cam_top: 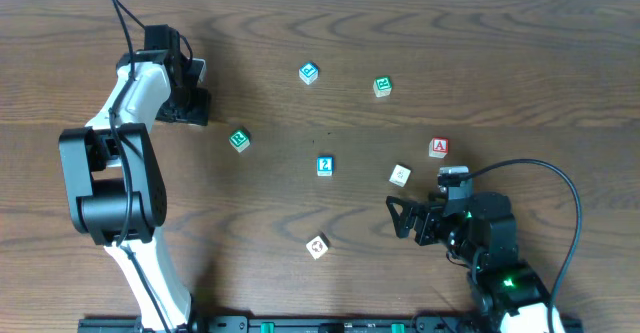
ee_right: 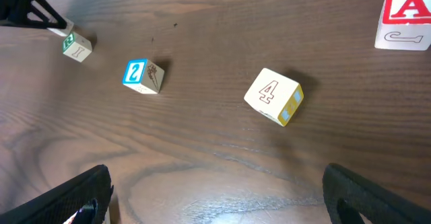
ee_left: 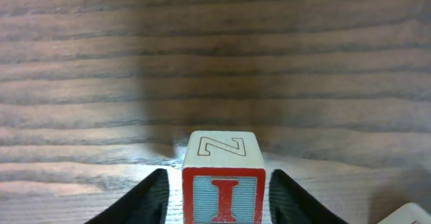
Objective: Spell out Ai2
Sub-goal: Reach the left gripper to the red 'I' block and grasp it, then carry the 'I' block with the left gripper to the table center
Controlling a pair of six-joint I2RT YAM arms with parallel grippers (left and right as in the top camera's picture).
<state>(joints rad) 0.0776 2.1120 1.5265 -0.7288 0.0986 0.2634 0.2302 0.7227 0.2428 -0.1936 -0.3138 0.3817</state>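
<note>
The cube with the red "I" [ee_left: 223,197] sits on the table between the fingers of my left gripper [ee_left: 217,175]. The fingers are open, with a small gap on each side of the cube. In the overhead view my left gripper [cam_top: 190,106] is at the far left and hides this cube. The cube with the red "A" [cam_top: 438,148] lies at the right and also shows in the right wrist view [ee_right: 407,17]. The cube with the blue "2" [cam_top: 324,166] lies mid-table and also shows in the right wrist view [ee_right: 138,75]. My right gripper [cam_top: 400,216] is open and empty, below and left of the "A" cube.
A cube marked "4" [cam_top: 400,175] lies just ahead of my right gripper. Green-marked cubes lie at the left centre [cam_top: 239,140] and at the back [cam_top: 382,86]. Another blue-marked cube [cam_top: 309,72] lies at the back. A pale cube [cam_top: 317,246] lies near the front.
</note>
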